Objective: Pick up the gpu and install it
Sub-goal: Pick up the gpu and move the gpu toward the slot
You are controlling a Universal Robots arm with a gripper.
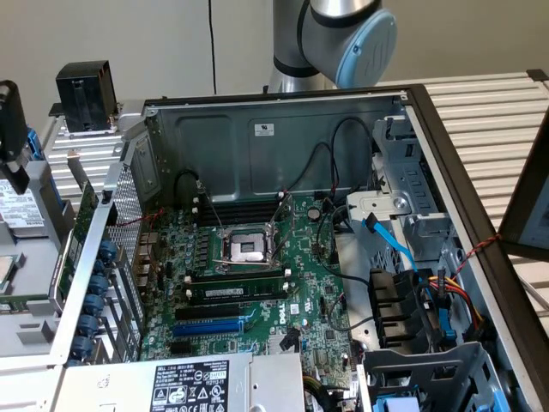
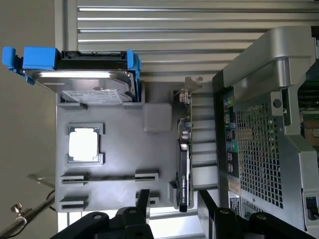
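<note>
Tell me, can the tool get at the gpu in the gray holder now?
Probably yes. The open tool is lined up with the gpu, which stands on edge in the gray holder, with nothing lying across it. The computer case is close beside it.

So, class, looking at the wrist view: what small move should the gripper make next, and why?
Probably a short, straight advance toward the gpu, with no closing yet. The gripper is open and empty. Its two fingers are still well above the card, not yet around it, and the card stands on edge in the grey holder, not yet lifted.
</note>
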